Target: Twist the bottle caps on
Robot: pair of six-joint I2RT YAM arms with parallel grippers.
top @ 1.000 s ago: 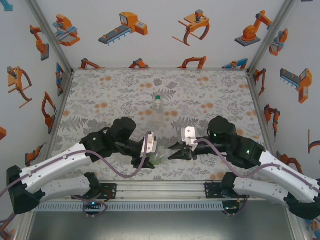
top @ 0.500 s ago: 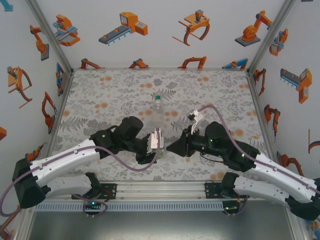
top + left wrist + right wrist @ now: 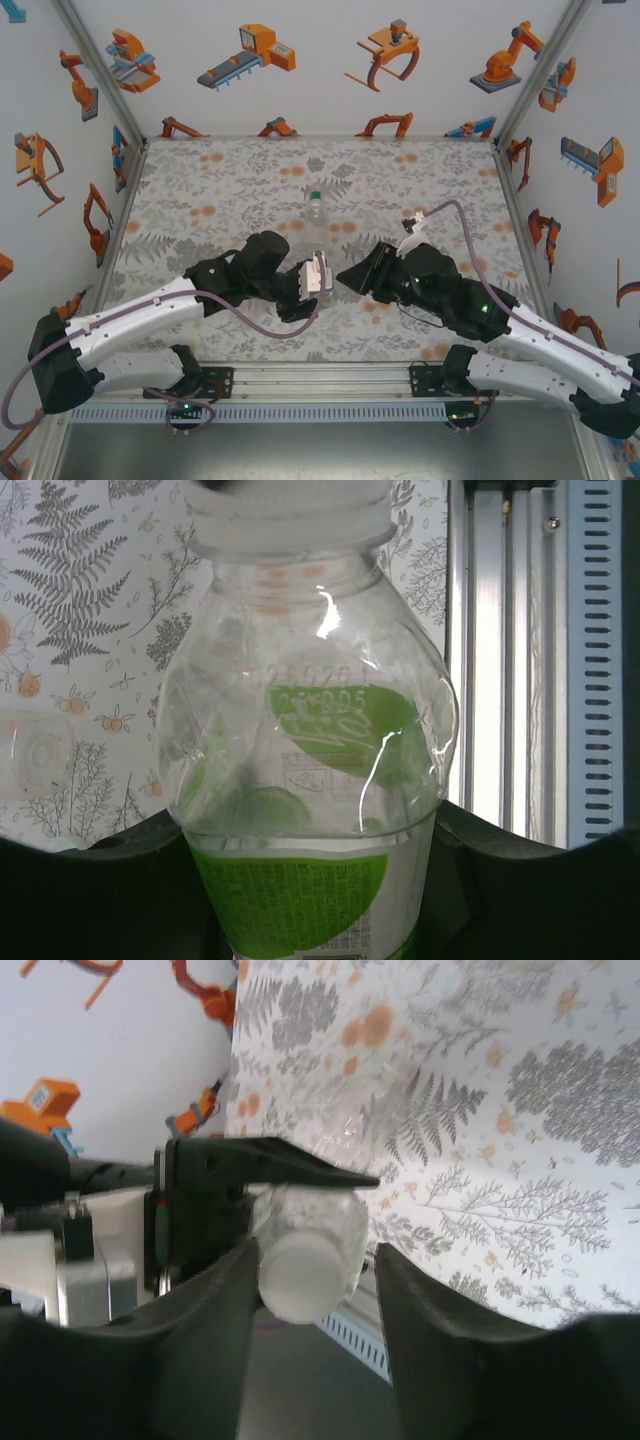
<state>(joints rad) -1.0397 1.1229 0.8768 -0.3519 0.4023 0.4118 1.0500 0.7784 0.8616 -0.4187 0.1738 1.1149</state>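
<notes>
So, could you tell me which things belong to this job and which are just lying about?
In the job: green-label bottle in the left gripper; white cap on its neck, inside the right gripper.
Lying about: green-capped bottle on its side mid-table; aluminium rail at the near edge.

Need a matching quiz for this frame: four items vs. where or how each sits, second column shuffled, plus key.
Column 1
1. green-label bottle
2. white cap
3. green-capped bottle
4. right gripper

Column 2
A. sits on the mouth of the held bottle
B. open, one finger on either side of the cap
C. clamped in the left gripper
D. lies by itself on the table, beyond both grippers

Pairs: 1-C, 2-A, 3-D, 4-B
</notes>
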